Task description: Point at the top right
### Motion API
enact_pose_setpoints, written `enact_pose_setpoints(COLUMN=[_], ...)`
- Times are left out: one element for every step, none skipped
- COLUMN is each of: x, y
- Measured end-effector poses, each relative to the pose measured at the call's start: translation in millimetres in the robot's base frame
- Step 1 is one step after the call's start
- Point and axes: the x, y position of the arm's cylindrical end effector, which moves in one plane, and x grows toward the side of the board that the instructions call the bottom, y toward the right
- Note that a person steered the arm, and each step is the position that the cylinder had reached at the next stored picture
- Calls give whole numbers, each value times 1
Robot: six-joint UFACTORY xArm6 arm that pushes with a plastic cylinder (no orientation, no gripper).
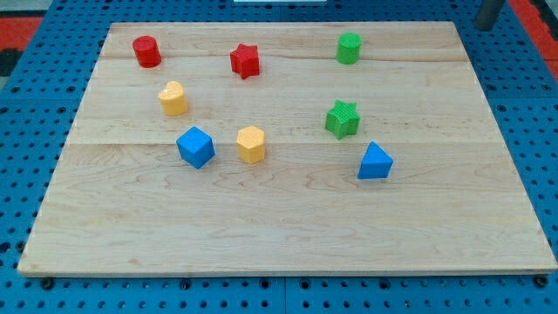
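Observation:
My rod enters at the view's top right corner; its tip (485,25) stands just past the wooden board's (288,227) top right corner, off the wood. The nearest block is the green cylinder (349,48), well to the tip's left. A red star (246,61) and a red cylinder (146,51) lie along the top. A yellow block (173,98), a blue cube (195,146), a yellow hexagonal block (251,144), a green star (343,119) and a blue triangular block (375,162) lie in the middle. The tip touches no block.
The board rests on a blue perforated table (26,131). A red surface (26,30) shows at the view's top left and top right corners.

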Motion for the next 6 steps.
enact_pose_setpoints(x=[0, 1, 1, 22, 61, 61], y=[-1, -1, -1, -3, -15, -65])
